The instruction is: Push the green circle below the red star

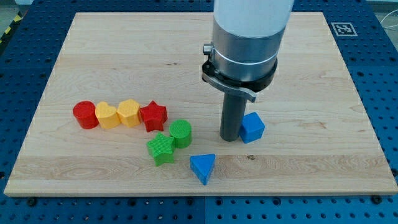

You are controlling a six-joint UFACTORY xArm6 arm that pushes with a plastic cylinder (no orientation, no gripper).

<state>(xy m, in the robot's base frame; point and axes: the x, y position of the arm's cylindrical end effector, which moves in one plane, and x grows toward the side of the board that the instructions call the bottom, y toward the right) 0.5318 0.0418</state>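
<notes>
The green circle stands on the wooden board, just below and right of the red star, nearly touching it. A green star sits against the green circle's lower left. My tip rests on the board right of the green circle, about a block's width away, and touches the left side of a blue cube.
A red cylinder, a yellow heart and a yellow hexagon form a row left of the red star. A blue triangle lies below the green circle, towards the view's bottom.
</notes>
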